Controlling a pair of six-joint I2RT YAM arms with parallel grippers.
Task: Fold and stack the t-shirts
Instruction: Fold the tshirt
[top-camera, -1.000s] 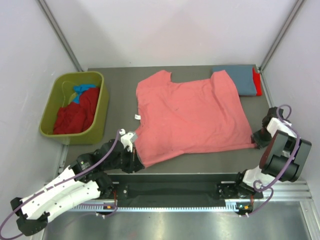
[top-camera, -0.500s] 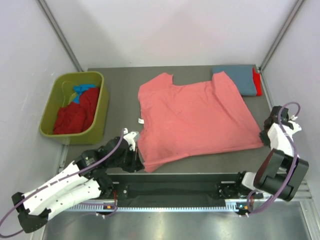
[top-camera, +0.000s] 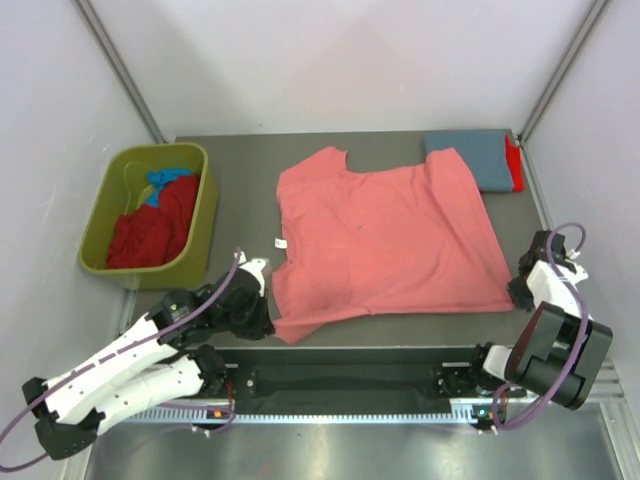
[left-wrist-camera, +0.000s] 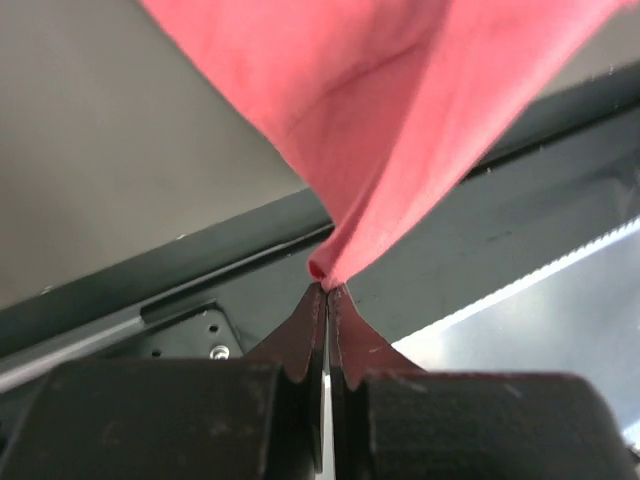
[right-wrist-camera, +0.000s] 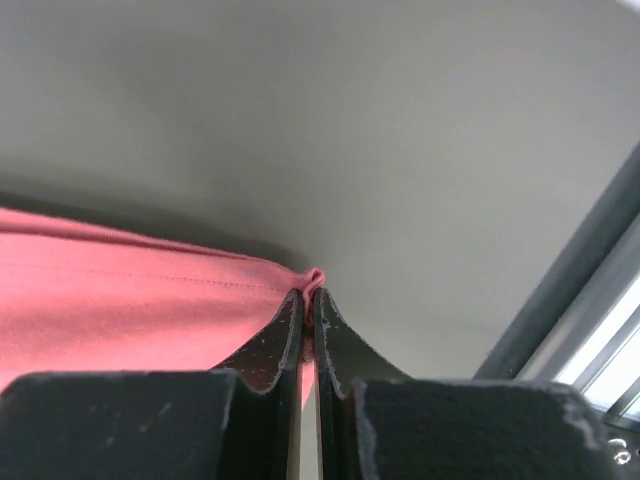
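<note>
Lying flat, the pink shirt (top-camera: 385, 240) is pinched at its near corners — by the left gripper (top-camera: 263, 319) and right gripper (top-camera: 516, 290).

Left arm (top-camera: 130, 370) and right arm (top-camera: 560, 330) crouch low — fingers (left-wrist-camera: 295, 345) on each pinched together.

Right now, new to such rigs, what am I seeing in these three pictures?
Two robot arms are bolted at the near edge of a table. The wide picture looks down from above; the two close-ups come from a camera on each wrist. A salmon-pink t-shirt lies spread on the table. The left arm and right arm each have their jaws shut on a near corner of it. Far right sits a folded grey-blue shirt with red cloth at its edge; an olive-green bin holds more shirts.
</note>
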